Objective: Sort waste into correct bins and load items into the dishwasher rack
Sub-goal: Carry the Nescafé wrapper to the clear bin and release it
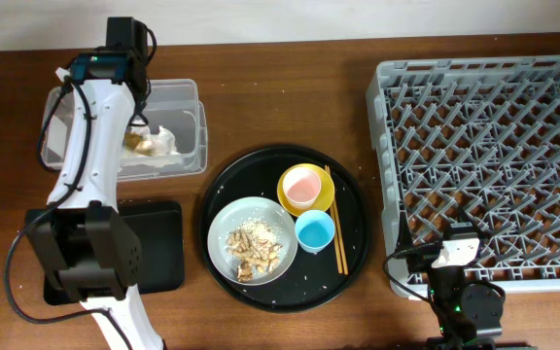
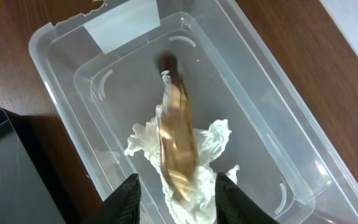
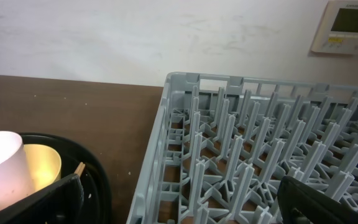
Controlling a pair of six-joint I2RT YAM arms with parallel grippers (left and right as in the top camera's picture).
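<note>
A brown wooden table [image 1: 290, 97] is carrying four things; a clear tub [image 1: 185, 86] is sitting at upper left; a black rectangular tray [image 1: 158, 248] is lying at lower left; a round black tray [image 1: 356, 233] is resting at centre; a grey rack [image 1: 484, 136] is filling the right.

clear tub [image 1: 188, 92]: colourless, see-through plastic, upper left of the overhead frame
tissue [image 2: 213, 140]: white
stick-like scrap [image 2: 178, 140]: brown to amber, blurred
rectangular tray [image 1: 158, 243]: plain black, lower left
round tray [image 1: 353, 209]: black, with a few pale specks
grey bowl [image 1: 222, 228]: pale grey
food scraps [image 1: 256, 251]: beige-brown, mixed with white rice grains
yellow bowl [image 1: 329, 197]: yellow
pink cup [image 1: 302, 187]: pink
blue cup [image 1: 314, 231]: light blue
chopsticks [image 1: 339, 251]: brown wood
dishwasher rack [image 1: 484, 146]: grey, a regular lattice of pegs
table [image 1: 280, 87]: dark brown wood grain
wall [image 3: 135, 37]: off-white
</note>
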